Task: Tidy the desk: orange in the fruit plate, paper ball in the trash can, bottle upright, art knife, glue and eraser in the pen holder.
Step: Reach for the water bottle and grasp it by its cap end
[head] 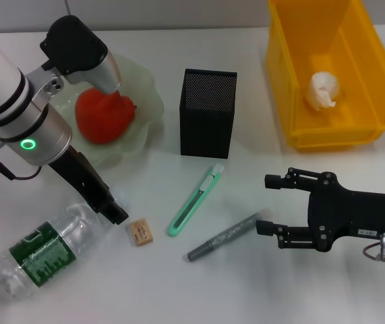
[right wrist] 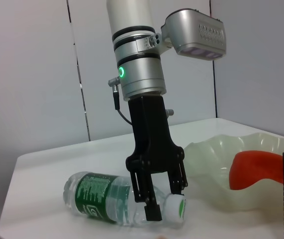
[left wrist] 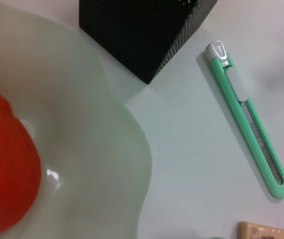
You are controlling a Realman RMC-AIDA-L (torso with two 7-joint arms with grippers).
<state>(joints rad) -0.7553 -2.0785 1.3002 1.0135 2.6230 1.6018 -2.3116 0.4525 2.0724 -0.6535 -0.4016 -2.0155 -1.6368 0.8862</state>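
The clear bottle (head: 44, 255) with a green label lies on its side at the front left. My left gripper (head: 114, 212) points down at its cap end. In the right wrist view the left gripper (right wrist: 159, 196) is open, one finger on each side of the bottle (right wrist: 102, 204) neck by the white cap (right wrist: 175, 208). The orange (head: 104, 115) sits in the pale fruit plate (head: 148, 94). The paper ball (head: 323, 90) lies in the yellow trash can (head: 283, 74). The green art knife (head: 195, 200), grey glue (head: 222, 237) and eraser (head: 139, 231) lie in front of the black pen holder (head: 208, 111). My right gripper (head: 265, 204) rests open at the right.
The left wrist view shows the fruit plate's rim (left wrist: 132, 134), the orange (left wrist: 5, 164), a corner of the pen holder (left wrist: 142, 30), the art knife (left wrist: 246, 114) and the eraser's edge (left wrist: 262, 231). The glue's tip lies close to the right gripper's lower finger.
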